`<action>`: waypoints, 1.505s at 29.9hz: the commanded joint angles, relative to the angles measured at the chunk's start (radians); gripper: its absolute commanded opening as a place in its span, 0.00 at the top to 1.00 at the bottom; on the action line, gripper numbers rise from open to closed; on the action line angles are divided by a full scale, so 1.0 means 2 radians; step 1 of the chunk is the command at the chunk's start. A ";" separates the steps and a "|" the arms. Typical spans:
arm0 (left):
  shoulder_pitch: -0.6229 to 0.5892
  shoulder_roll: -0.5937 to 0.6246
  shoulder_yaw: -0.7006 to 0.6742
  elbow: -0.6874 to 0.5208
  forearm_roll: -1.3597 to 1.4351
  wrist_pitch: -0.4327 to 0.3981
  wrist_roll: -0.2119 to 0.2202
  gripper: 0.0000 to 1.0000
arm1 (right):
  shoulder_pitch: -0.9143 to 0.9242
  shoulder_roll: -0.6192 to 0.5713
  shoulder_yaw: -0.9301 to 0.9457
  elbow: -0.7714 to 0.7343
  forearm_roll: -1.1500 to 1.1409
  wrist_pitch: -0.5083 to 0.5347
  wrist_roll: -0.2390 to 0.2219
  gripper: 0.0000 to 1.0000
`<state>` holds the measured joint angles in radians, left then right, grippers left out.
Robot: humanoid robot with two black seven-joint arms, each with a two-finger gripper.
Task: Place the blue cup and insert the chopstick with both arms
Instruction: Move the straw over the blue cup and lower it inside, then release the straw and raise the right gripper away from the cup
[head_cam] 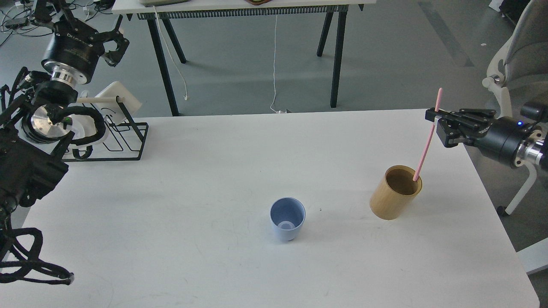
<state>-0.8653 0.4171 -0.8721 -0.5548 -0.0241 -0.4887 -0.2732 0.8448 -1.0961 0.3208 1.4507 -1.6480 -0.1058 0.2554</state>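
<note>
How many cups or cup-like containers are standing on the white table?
2. The blue cup stands upright near the table's middle front, empty. The tan bamboo-coloured holder stands to its right, with the pink chopstick held above it. Nothing appears to hide another.

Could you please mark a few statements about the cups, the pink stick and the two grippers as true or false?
1. The blue cup stands upright on the table. True.
2. The pink stick has its lower end in the blue cup. False: its lower end is above the tan holder.
3. The right gripper is closed on the stick. True.
4. The left gripper holds the blue cup. False: it is raised at the far left, holding nothing, near the wire rack.
5. The blue cup is left of the holder. True.
</note>
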 commanded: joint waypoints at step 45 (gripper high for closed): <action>0.001 0.018 0.000 -0.002 -0.001 0.000 -0.003 0.00 | 0.016 0.291 -0.109 -0.016 0.092 0.006 -0.040 0.82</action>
<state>-0.8636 0.4515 -0.8729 -0.5570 -0.0249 -0.4886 -0.2791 0.8799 -0.5180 0.1115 1.4203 -1.4650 -0.0937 0.1750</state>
